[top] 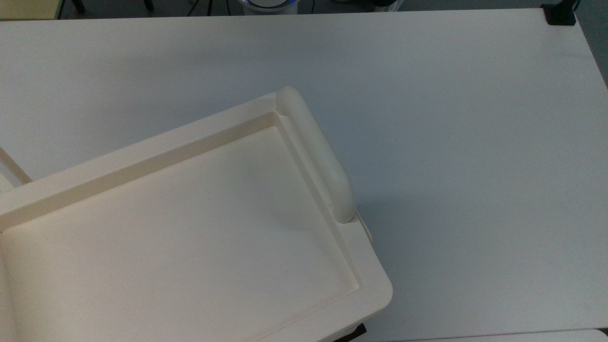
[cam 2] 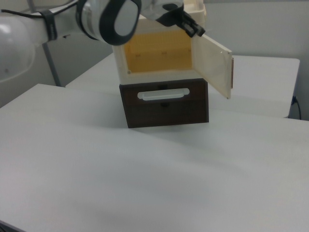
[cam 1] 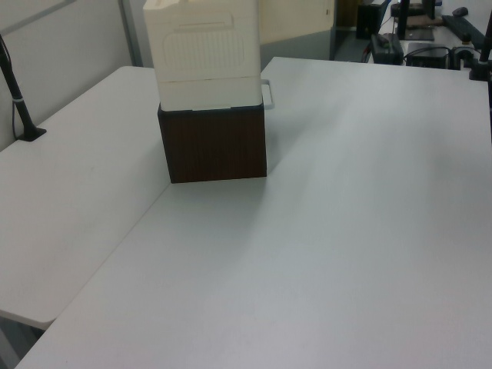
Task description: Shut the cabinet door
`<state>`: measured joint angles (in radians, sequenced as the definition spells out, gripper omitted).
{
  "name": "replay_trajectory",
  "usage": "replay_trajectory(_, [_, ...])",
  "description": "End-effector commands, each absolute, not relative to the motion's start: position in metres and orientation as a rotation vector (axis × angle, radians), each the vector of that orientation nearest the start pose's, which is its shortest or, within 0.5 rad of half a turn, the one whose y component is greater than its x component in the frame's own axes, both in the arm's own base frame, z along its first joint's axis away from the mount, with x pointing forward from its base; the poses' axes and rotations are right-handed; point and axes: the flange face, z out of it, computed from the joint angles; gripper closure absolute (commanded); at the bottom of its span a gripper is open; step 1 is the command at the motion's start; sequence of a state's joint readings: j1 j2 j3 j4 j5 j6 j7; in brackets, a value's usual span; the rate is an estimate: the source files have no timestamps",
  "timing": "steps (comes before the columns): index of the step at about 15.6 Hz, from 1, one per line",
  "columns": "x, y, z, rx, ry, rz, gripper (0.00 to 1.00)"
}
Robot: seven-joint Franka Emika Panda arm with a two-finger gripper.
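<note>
The cabinet (top: pixel 190 228) is a cream-white unit with a recessed tray top and a thick bar handle (top: pixel 316 152); in the left view the cabinet (cam 1: pixel 204 54) stands on a dark brown base. In the right view the cabinet (cam 2: pixel 159 53) shows a yellow inside, and the cabinet door (cam 2: pixel 215 67) is swung open toward the right view's right. From above, the cabinet door (top: pixel 14 167) is a narrow strip at the top view's left edge. My gripper (cam 2: pixel 191 25) hangs at the end of the white arm, just above the door's upper edge near the cabinet front.
The dark brown base (cam 2: pixel 164 104) has a white handle (cam 2: pixel 162 93). White tabletop (top: pixel 451 142) spreads wide around the cabinet. A black clamp (top: pixel 560 14) sits at the far corner, and a black post (cam 1: pixel 17 92) stands at the left view's left.
</note>
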<state>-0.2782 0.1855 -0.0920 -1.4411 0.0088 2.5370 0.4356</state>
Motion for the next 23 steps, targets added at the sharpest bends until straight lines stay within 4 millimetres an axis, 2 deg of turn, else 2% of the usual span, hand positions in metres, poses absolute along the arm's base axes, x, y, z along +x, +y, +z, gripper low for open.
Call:
replay_trajectory(1, [0.646,-0.242,0.687,-2.467,1.113,-1.456,1.00])
replay_trajectory(3, [0.652,-0.244,0.680,-2.449,1.112,-1.476,1.00])
replay_trajectory(5, [0.659,-0.259,0.662,-2.410,1.133,-1.527,1.00])
replay_trajectory(9, [0.660,-0.281,0.648,-2.311,1.195,-1.571,1.00])
replay_trajectory(14, [0.666,-0.290,0.628,-2.326,1.212,-1.558,1.00])
replay_trajectory(17, [0.662,-0.285,0.632,-2.328,1.205,-1.551,1.00])
replay_trajectory(23, [0.640,-0.279,0.643,-2.338,1.213,-1.519,1.00])
